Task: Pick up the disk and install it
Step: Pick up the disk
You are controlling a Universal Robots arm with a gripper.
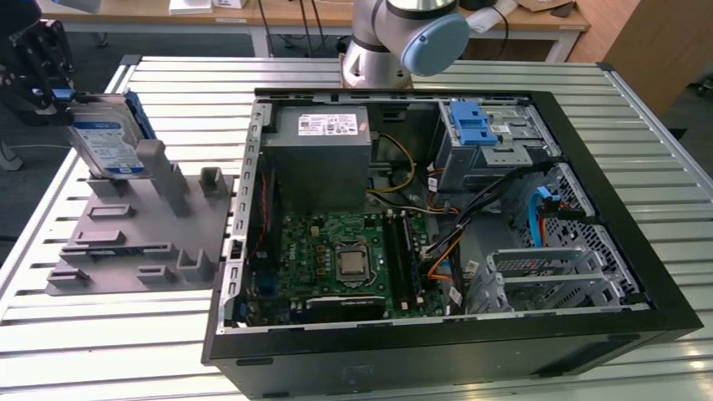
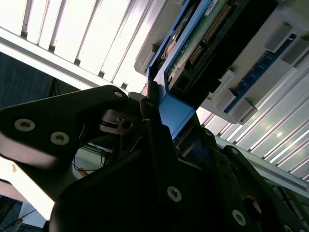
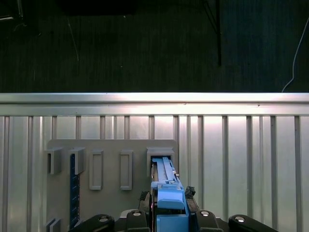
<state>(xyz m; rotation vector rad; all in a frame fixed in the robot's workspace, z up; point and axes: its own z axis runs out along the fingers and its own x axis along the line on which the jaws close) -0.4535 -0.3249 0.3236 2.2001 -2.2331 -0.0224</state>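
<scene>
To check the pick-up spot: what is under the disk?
The grey rack; the disk stands on edge in it. The rack hides the disk's lower edge, and the end effector grips its upper end.

A silver ribbed aluminium table top (image 1: 112, 351) of long parallel slats spans most of the exterior view, bright with reflected light. In the first wrist view its slats (image 3: 241, 145) glare almost white. Along the upper edge of the exterior view stands a pale wooden workbench (image 1: 300, 15) on white legs. A brown wooden panel (image 1: 652, 42), perhaps a cabinet side, occupies the upper right corner. Dark grey floor (image 1: 167, 46) lies below the bench.
</scene>
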